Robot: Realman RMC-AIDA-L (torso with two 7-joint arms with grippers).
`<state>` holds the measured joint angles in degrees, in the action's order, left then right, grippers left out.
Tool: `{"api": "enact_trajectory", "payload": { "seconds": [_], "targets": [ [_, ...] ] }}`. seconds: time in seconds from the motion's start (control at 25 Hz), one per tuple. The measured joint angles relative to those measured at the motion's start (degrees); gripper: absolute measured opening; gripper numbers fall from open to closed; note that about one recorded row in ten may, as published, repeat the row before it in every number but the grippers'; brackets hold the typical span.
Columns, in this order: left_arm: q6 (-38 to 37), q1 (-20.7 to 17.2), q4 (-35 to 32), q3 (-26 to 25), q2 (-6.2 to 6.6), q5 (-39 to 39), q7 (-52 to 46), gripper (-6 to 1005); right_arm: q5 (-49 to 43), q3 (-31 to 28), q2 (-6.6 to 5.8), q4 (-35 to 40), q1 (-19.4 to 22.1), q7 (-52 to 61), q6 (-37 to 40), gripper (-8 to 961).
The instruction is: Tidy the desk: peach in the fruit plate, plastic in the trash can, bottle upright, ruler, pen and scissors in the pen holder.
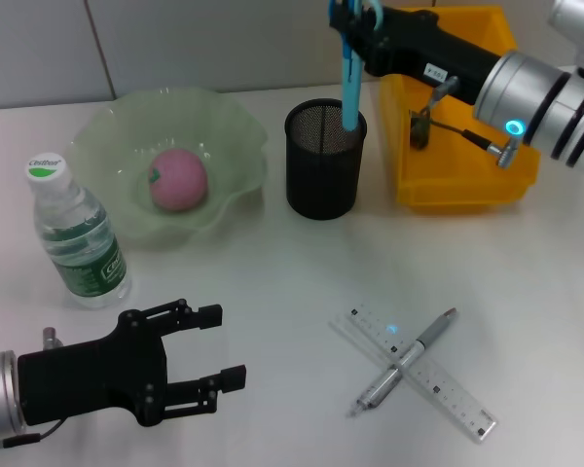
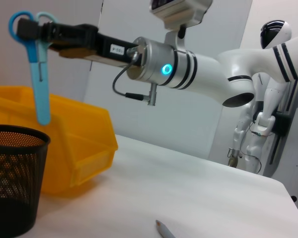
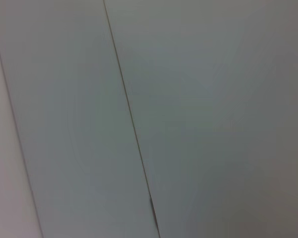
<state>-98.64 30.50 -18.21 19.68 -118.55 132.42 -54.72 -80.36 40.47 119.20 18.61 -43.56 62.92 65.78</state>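
The scissors hang with their long axis vertical, handles up and covered blade pointing down into the mouth of the pen holder. The right gripper is clamped on the handle loops, reaching in from the right above the holder. In the head view the blade tip looks to be at or just inside the rim; the left wrist view shows the tip level with the rim, at its far side, so how deep it sits cannot be told. That view also shows the right gripper and the holder side-on, with the trash can behind.

The trash can stands just right of the holder. To the holder's left the peach lies in the plate, and the bottle stands upright nearby. Toward the front of the desk, the pen lies across the ruler, forming an X. The left gripper hovers at front left, fingers spread and empty. The right wrist view shows only a plain grey panel.
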Motion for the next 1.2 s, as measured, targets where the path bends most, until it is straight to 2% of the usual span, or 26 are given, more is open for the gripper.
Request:
{"api": "enact_trajectory", "payload": {
  "seconds": [0.28,0.96,1.2],
  "targets": [
    [-0.3,-0.3,0.3,0.0,-0.07,-0.1,0.4,790,0.2,1.6,0.15,-2.8,-2.1,0.0,-6.1,122],
    [-2.6,-0.8,0.4,0.0,-0.06,0.3,-0.2,789,0.0,1.8,0.27,-4.6,-2.1,0.0,-7.4,131],
    [-2.8,-1.0,0.4,0.0,0.06,0.3,-0.2,789,0.0,2.1,0.16,-4.6,-1.7,0.0,-7.1,375]
  ]
}}
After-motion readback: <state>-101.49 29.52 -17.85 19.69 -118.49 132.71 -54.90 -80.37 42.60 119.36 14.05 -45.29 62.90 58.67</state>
